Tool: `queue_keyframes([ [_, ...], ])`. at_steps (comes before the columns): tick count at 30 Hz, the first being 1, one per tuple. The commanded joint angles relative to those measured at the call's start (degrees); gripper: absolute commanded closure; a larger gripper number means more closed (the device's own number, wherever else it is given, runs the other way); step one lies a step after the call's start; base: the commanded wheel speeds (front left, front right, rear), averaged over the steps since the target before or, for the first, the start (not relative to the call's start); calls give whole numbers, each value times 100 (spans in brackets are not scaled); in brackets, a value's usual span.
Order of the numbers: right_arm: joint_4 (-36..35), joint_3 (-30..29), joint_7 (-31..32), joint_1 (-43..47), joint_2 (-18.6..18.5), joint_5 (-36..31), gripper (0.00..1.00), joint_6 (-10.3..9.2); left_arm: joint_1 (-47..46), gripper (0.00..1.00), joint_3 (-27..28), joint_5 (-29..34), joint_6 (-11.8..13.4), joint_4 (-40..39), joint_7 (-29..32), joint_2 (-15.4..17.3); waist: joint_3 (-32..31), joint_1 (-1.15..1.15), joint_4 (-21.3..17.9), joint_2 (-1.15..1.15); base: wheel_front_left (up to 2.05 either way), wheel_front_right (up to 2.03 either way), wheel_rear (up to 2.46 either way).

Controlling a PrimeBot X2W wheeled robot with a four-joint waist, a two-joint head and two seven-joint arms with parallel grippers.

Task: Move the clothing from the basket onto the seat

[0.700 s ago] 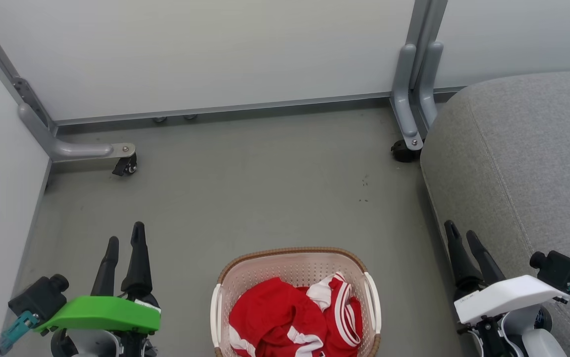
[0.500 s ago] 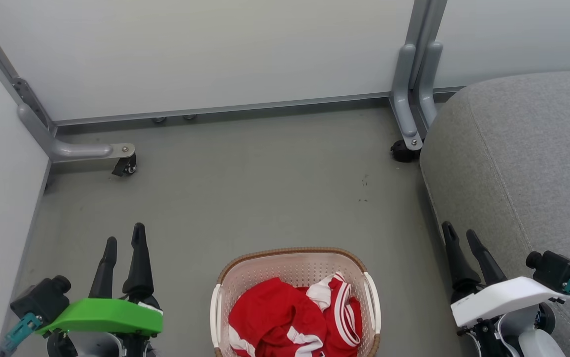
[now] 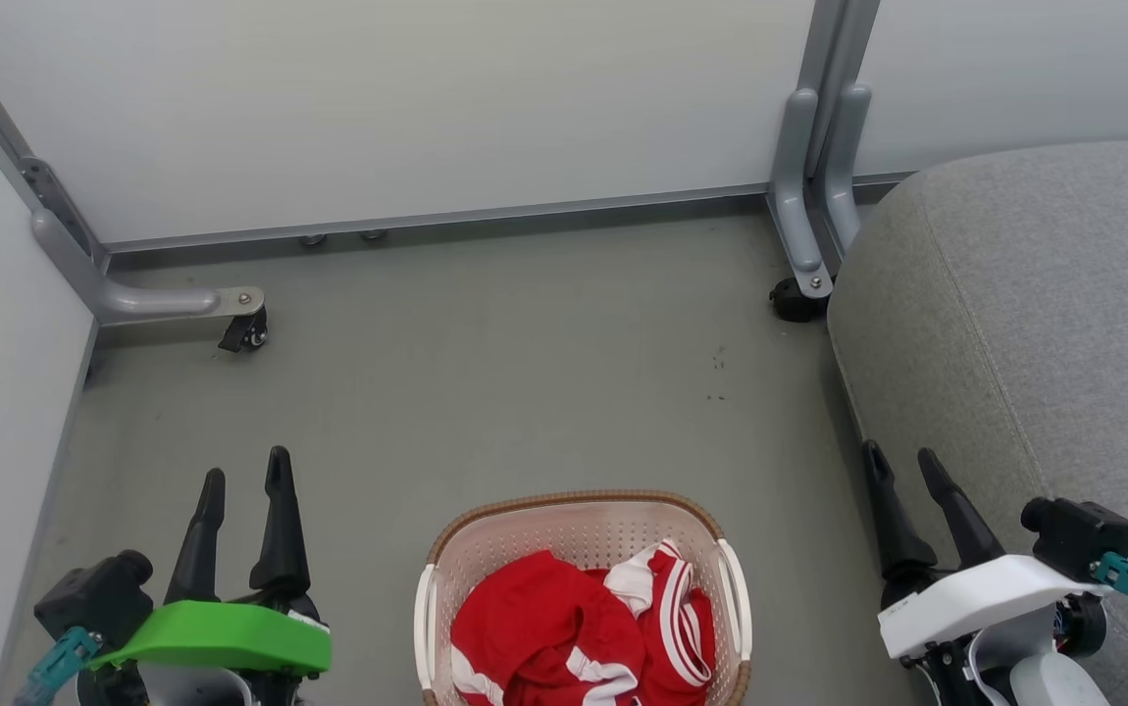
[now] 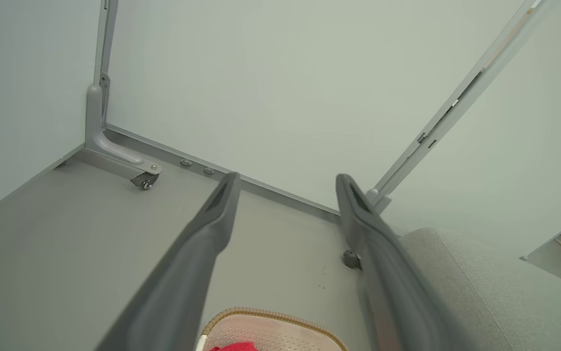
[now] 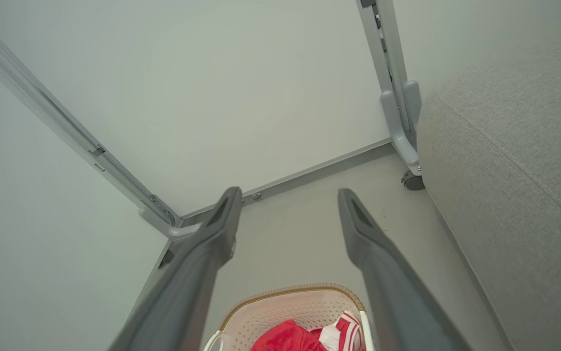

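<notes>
Red clothing [image 3: 579,632] with white stripe trim lies bunched in the cream perforated basket [image 3: 525,529], which stands on the floor at the bottom middle of the head view. The grey seat [image 3: 1045,314] fills the right side. My left gripper [image 3: 245,466] is open to the left of the basket, above the floor, with nothing between its fingers. My right gripper [image 3: 902,459] is open over the seat's left edge, also holding nothing. The right wrist view shows the clothing [image 5: 305,336], the basket [image 5: 280,304] and the seat [image 5: 514,161]. The left wrist view shows the basket's rim [image 4: 261,313].
White partition panels close off the back and the left side. A grey panel foot with a castor [image 3: 248,328] stands at the back left, and another castor [image 3: 794,299] sits by the seat's corner. Grey floor [image 3: 525,373] stretches between the basket and the back wall.
Both grippers have drawn slightly back toward the bottom of the head view. The whole picture has also shifted a little. The clothing and basket have not moved.
</notes>
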Motion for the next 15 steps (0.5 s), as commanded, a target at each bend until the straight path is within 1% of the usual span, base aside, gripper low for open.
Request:
queue_keyframes([
  [1,-81,23,-66,18,-38,-177,0,1,22,0,-4,210,-41,-45,-61,4,-1,0,-1,0,0,0,0],
  [13,-140,100,-238,40,-45,-886,0,1,94,0,-68,929,-56,-81,-230,-5,-8,0,-13,0,0,0,0],
  [15,-153,101,-269,39,-45,-994,0,1,105,0,-74,1063,-20,-54,-260,-5,-4,0,-17,0,0,0,0],
])
